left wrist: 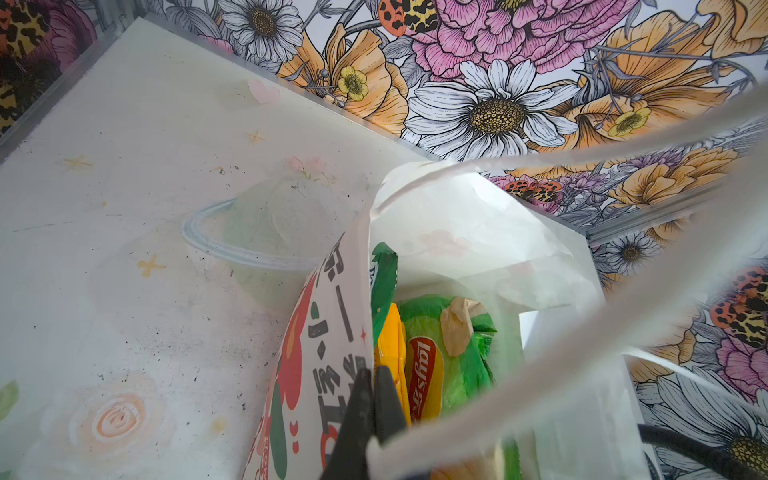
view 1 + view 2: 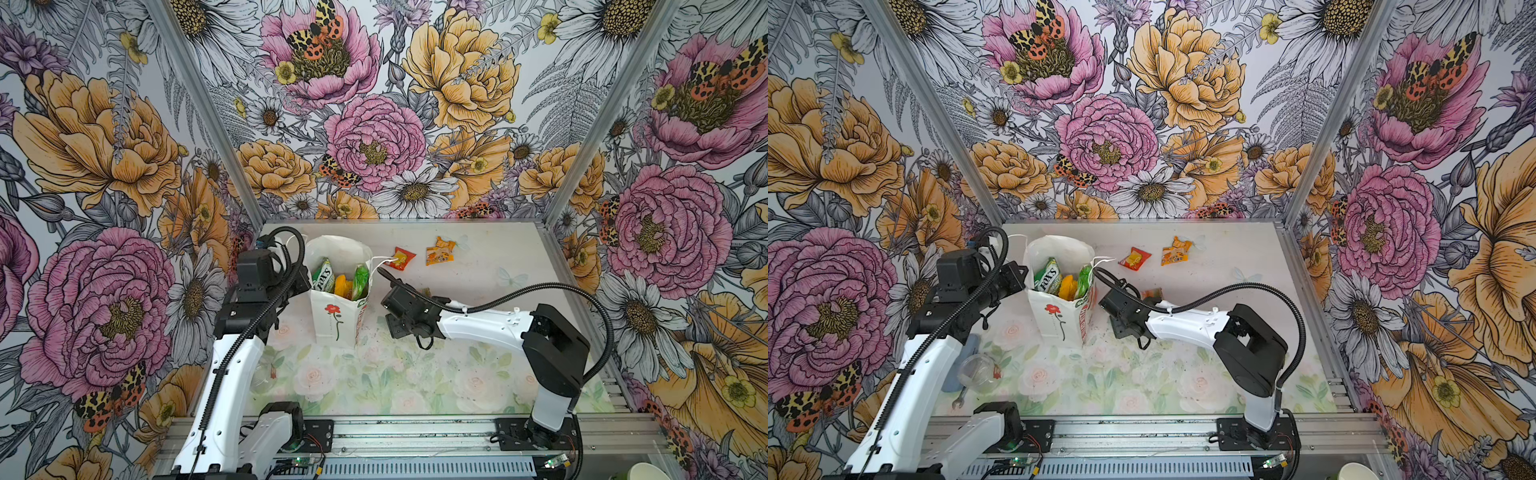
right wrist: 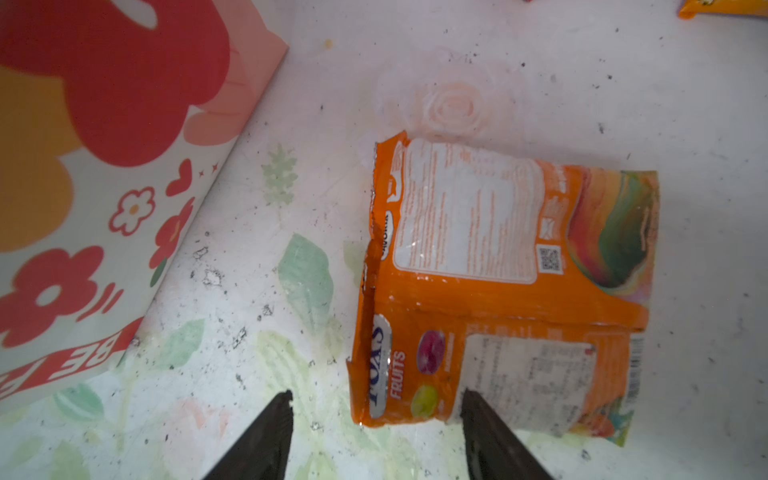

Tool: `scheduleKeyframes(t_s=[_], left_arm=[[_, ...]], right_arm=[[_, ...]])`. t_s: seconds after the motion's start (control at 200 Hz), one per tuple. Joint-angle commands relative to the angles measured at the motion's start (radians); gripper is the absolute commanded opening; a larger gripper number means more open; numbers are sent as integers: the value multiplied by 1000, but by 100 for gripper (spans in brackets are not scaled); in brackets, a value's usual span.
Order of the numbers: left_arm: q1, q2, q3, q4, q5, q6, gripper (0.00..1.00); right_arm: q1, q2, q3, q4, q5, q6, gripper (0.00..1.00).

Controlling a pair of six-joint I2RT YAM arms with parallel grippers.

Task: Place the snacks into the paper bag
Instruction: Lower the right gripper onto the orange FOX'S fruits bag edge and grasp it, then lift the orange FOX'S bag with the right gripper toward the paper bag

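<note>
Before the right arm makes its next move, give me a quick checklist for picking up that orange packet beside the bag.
1. Paper bag upright, mouth open: ok.
2. Left pincer shut on the bag's rim: ok.
3. Right pincer open over the orange packet: ok.
4. Packet centred in that pincer: not ok, only one edge sits inside.
5. Room left in the bag: cannot tell.

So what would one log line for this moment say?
left tool: shut on paper bag rim | right tool: open over orange packet | outside bag: red packet, yellow-orange packet
</note>
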Motion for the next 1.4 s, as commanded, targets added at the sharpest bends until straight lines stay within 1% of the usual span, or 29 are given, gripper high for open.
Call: scheduleKeyframes(t_s=[0.0, 0.125, 0.205, 0.525, 0.601, 0.661, 0.736, 0.801, 0.891, 0.996, 1.031, 1.101, 1.251, 1.396], left_arm=[[0, -25, 13, 42, -22, -7, 2], [0, -27, 14, 42, -22, -7, 2], [0, -25, 14, 44, -21, -8, 3], [-3, -23, 11, 44, -22, -8, 4], [-2, -21, 11, 43, -21, -9, 4], [-3, -22, 11, 44, -21, -9, 5], [-1, -22, 12, 43, -20, -8, 5], [-1, -20, 11, 44, -19, -10, 5], [0, -20, 11, 44, -20, -11, 5], [4, -21, 11, 45, -18, -11, 5], [6, -20, 12, 45, -20, -10, 5], [5, -16, 11, 47, -15, -13, 5], [5, -13, 10, 50, -5, -14, 5], [8, -16, 10, 51, -4, -14, 5]], right_arm=[[6, 32, 52, -23, 64, -35, 66], [6, 70, 90, -38, 75, -63, 58], [5, 94, 106, -49, 89, -73, 56], [-1, 193, 167, -71, 102, -93, 57], [0, 223, 181, -96, 128, -109, 59], [-4, 241, 180, -117, 180, -130, 59], [-17, 256, 169, -132, 215, -138, 58], [-31, 264, 158, -133, 198, -135, 54], [-32, 270, 156, -133, 197, -133, 44], [-28, 273, 156, -130, 223, -120, 31], [-28, 277, 160, -131, 224, -120, 24], [-26, 275, 160, -131, 235, -117, 14], [-31, 216, 128, -119, 272, -84, 0], [-36, 133, 68, -56, 267, -63, 0]])
